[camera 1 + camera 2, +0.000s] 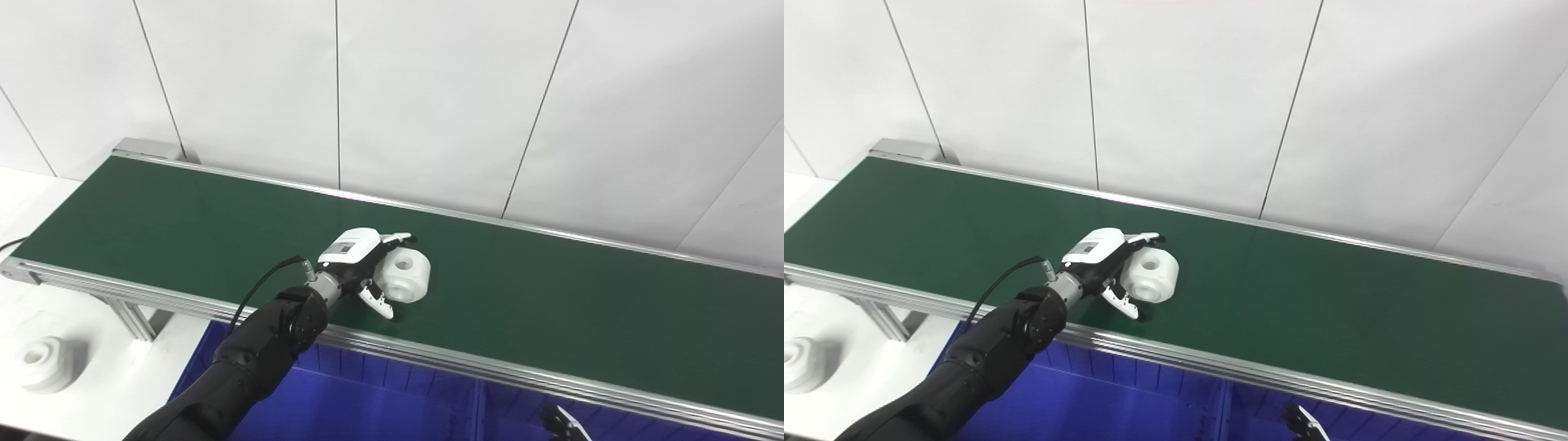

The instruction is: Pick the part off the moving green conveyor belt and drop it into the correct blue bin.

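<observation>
At the bottom edge of the frame, right of centre, only the fingertips of the right hand [566,425] show above the blue bin [343,404]; so little of it is visible that I cannot tell if it is open or closed. It seems to wait low while the other hand works.

The bin lies under the near rail of the belt, probably so that a part lifted off the belt needs only a short way down. A divider [479,401] splits the blue area, so there appear to be two compartments.

At the lower left, on the white worktop [122,392], lies a second white part [44,362], apart from the belt.

Further up, in the centre, the left hand [361,266] reaches over the near rail onto the green conveyor belt [551,294]. Its fingers stretch along the far side of the white part [404,275] and the thumb [376,301] comes from the near side, so the hand is still open around it. The part, a short cylinder with a hole, appears to rest on the belt, not yet lifted. In my judgement the hand reaches round it from both sides because the belt moves.

Behind the belt stands the white panelled wall [429,92].
</observation>
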